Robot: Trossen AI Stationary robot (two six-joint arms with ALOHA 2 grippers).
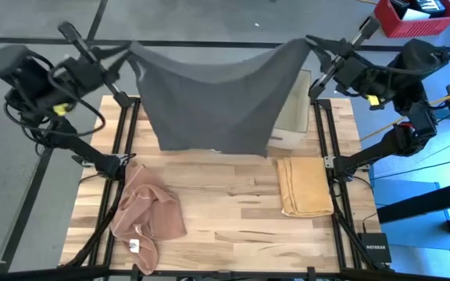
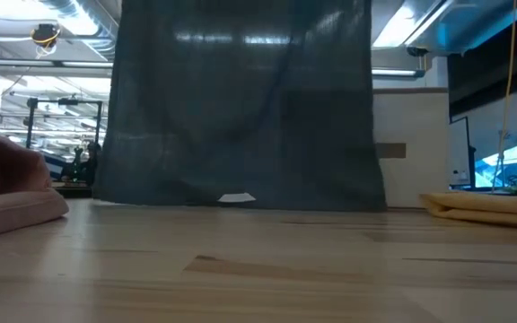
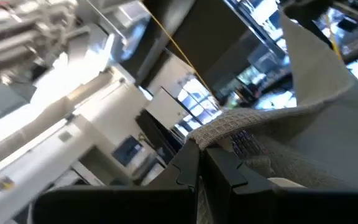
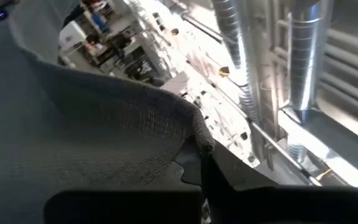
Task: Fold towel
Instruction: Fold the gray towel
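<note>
A dark grey towel [image 1: 217,97] is held spread above the far half of the wooden bench [image 1: 233,207], stretched between the two arms, with its top edge sagging slightly in the middle. One upper corner is pinched by the left gripper [image 1: 129,53], whose jaws are clamped together on the cloth, and the other upper corner is pinched in the same way by the right gripper [image 1: 309,43]. In each wrist view a folded corner of the waffle-textured fabric is seen caught between the dark fingers [image 3: 219,168]. From the low view the towel is seen hanging as a broad curtain, its lower hem at or just above the bench surface; whether it touches cannot be told. A small white tag [image 2: 236,198] is seen at that hem. The view across the bench into the room is partly blocked by the hanging cloth. Partly covered by the towel's right-hand side, a pale box [image 1: 291,117] lies at the far right of the bench. Nearer than the towel and to its right, a folded yellow towel [image 1: 305,186] lies flat by the bench edge. Nearer than the towel and to its left, a crumpled pink towel [image 1: 147,215] lies in a heap. A red crate [image 1: 414,16] sits on the floor beyond the right arm.
</note>
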